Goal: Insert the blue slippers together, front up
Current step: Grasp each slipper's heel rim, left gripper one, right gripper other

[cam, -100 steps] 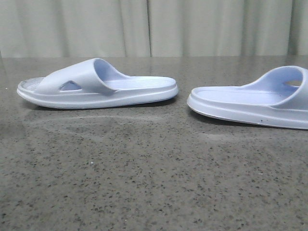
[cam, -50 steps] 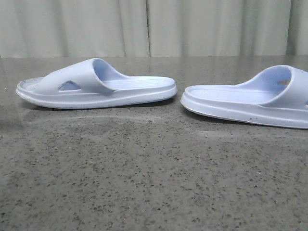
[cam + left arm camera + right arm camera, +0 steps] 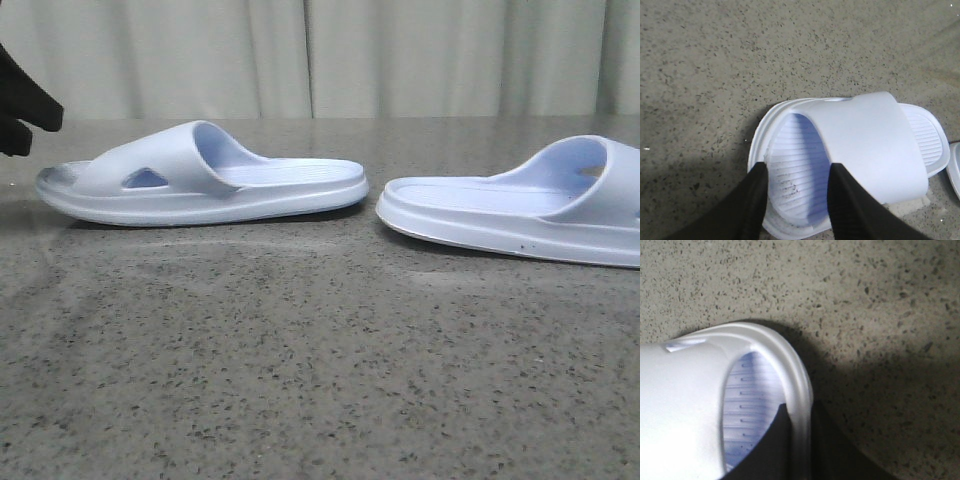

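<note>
Two pale blue slippers lie apart on the table. The left slipper (image 3: 200, 175) lies with its toe end to the left. In the left wrist view my left gripper (image 3: 797, 175) is open and hangs over the toe end of this slipper (image 3: 865, 145), one finger on each side of the ribbed footbed. It shows black at the left edge of the front view (image 3: 30, 118). The right slipper (image 3: 520, 210) runs out of the frame at the right. My right gripper (image 3: 799, 412) is shut on this slipper's rim (image 3: 790, 370), one finger inside, one outside.
The table (image 3: 320, 380) is grey speckled stone. A pale curtain (image 3: 400, 55) hangs behind it. The right slipper's edge (image 3: 956, 172) shows at the side of the left wrist view.
The right slipper slid a little to the left, then stayed. My left gripper has come into the front view at the left edge, above the left slipper's toe end.
</note>
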Available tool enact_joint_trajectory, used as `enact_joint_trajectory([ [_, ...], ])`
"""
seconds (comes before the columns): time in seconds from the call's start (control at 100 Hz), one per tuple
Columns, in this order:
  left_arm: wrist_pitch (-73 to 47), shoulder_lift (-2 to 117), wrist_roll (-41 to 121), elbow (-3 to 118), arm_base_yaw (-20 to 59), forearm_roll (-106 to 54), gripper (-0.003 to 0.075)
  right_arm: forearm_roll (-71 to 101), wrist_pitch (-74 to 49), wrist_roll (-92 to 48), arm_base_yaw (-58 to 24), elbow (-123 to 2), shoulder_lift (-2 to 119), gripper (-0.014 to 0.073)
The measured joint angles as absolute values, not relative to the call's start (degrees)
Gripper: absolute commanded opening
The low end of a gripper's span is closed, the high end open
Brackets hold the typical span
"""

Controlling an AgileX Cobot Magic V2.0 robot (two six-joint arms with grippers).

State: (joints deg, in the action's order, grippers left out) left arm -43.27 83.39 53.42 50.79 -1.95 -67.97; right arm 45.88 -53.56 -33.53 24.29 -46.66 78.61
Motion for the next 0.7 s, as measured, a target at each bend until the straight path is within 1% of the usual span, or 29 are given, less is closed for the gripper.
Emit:
enact_joint_trajectory([
  [0.3, -44.3, 87.1, 53.6, 52.1, -2.0, -65.5, 0.0237, 46.0, -53.6, -33.5, 24.3, -46.7, 78.6, -0.0104],
  [0.7, -48.2, 90.8, 56.2, 52.2, -2.0, -67.3, 0.0223, 46.3, -53.6, -33.6, 24.3, -46.7, 78.6, -0.0104],
])
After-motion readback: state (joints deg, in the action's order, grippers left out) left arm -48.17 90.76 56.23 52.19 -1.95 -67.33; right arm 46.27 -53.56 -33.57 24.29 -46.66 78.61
